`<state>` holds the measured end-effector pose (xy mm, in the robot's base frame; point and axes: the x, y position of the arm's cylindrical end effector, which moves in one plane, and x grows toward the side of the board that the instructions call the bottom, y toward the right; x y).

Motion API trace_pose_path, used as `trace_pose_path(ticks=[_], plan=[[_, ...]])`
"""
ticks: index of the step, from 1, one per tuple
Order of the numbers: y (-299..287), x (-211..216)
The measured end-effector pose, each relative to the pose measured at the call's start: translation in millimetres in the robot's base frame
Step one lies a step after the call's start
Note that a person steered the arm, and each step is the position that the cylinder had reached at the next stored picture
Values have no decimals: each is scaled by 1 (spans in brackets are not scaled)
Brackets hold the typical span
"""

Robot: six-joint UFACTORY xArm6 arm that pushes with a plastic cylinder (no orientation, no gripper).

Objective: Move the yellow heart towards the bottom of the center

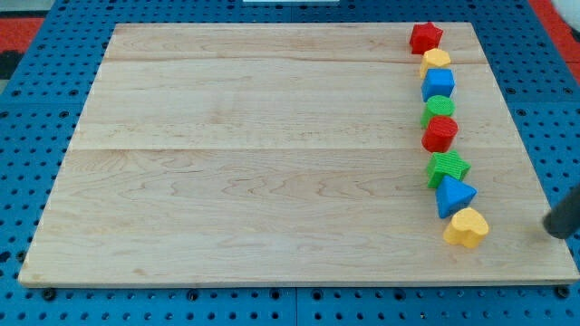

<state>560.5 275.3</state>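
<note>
My tip (551, 226) comes in at the view's right edge, low on the wooden board (254, 163). It is a plain dark rod end with no jaws to spread or press together, and it holds nothing and touches nothing. It stands to the view's right of the yellow heart (466, 227), roughly level with it and clearly apart from it, with bare wood between the two. The yellow heart lies near the board's bottom right, at the lower end of a column of eight blocks that runs down the right side. Its two lobes seem to face the view's upper right and its point the lower left, so its long axis runs on that diagonal, though the outline is too small to be sure. Just above it, touching or nearly so, sits a blue triangle (453, 196). Above that come a green star (448, 167), a red block (440, 133) of rounded outline, a green block (439, 109), a blue block (438, 84), a second yellow block (436, 61) and, at the top near the board's far edge, a red star (425, 37). The blocks stand close together, each neighbour touching or just beside the next.
</note>
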Motion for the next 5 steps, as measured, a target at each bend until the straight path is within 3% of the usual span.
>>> trace_pose_path(ticks=[1, 3, 5], plan=[[-16, 15], [-84, -24], [-32, 7]])
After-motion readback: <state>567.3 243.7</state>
